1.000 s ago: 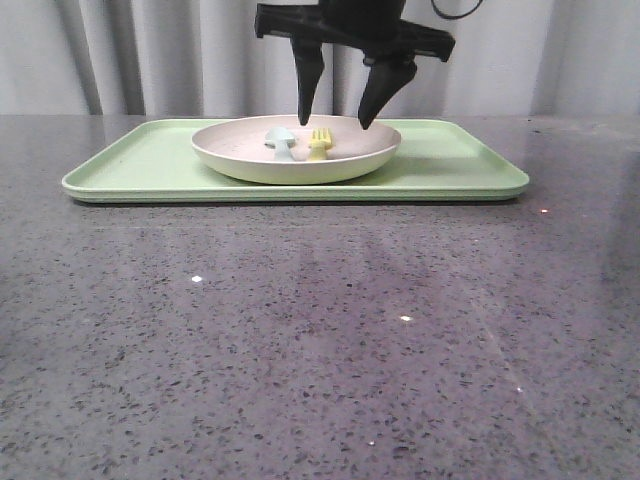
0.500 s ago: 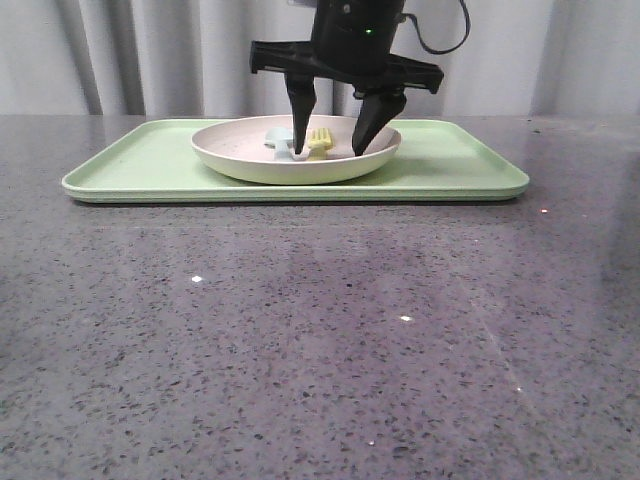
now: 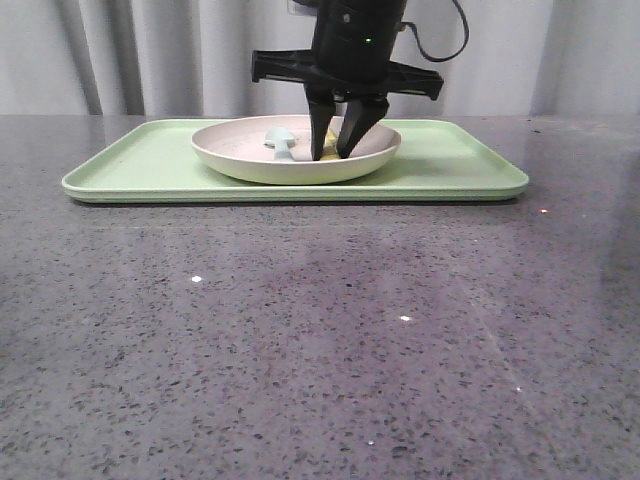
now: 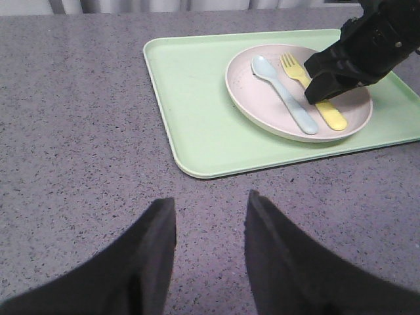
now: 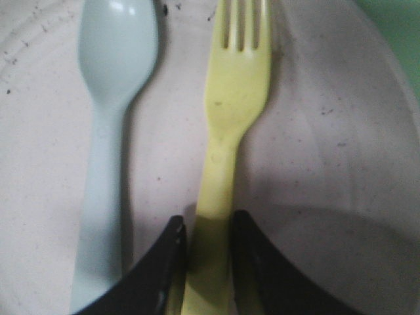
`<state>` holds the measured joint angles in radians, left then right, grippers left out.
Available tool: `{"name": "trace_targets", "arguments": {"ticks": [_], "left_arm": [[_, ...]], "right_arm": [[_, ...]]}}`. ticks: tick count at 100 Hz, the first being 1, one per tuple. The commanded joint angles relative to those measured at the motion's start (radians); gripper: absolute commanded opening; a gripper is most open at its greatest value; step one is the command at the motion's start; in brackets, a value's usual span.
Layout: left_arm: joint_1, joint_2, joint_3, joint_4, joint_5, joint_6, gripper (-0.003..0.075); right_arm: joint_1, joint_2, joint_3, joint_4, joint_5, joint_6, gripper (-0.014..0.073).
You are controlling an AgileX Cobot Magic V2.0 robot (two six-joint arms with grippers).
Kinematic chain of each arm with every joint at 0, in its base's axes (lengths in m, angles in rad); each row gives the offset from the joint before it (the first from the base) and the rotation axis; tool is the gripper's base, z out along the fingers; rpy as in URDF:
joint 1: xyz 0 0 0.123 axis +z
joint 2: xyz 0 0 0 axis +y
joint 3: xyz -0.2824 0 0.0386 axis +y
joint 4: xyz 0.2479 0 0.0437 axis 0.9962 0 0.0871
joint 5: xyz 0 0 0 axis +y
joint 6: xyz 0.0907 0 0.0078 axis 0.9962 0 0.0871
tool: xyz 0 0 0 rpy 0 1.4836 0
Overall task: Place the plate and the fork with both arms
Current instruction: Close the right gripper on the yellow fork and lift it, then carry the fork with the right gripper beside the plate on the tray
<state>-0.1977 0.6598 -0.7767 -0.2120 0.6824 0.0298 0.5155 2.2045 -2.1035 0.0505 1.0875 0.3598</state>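
The pale pink plate rests on the light green tray. In it lies the yellow fork, tines pointing away from the fingers in the right wrist view. My right gripper reaches down into the plate, its two fingers pressed against both sides of the fork's handle, which still lies on the plate. From the front its fingers hide most of the fork. My left gripper hangs open over bare tabletop short of the tray, holding nothing.
A pale blue spoon lies in the plate right beside the fork, parallel to it. The tray sits at the far side of a grey speckled table. Curtains hang behind.
My right gripper came down into the plate and its fingers went from wide open to shut on the fork's handle. Plate, spoon and tray have not moved.
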Motion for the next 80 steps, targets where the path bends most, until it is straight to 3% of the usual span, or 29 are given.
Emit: {"name": "trace_targets", "arguments": {"ticks": [1, 23, 59, 80], "left_arm": [[-0.007, -0.001, -0.026, -0.016, -0.06, -0.011, 0.0262], [-0.007, -0.001, -0.026, -0.016, -0.06, -0.011, 0.0262], [-0.007, -0.001, -0.026, -0.016, -0.054, -0.011, 0.0262], [-0.007, -0.001, -0.026, -0.016, -0.024, -0.011, 0.0262]], "right_arm": [[0.0, -0.06, -0.031, -0.002, -0.032, 0.001, 0.0092], [0.0, -0.065, -0.031, -0.002, -0.017, 0.001, -0.0051], [-0.008, -0.169, -0.051, -0.051, 0.009, 0.001, -0.0053], [-0.073, -0.215, -0.051, -0.064, 0.12, 0.001, -0.0053]]}}
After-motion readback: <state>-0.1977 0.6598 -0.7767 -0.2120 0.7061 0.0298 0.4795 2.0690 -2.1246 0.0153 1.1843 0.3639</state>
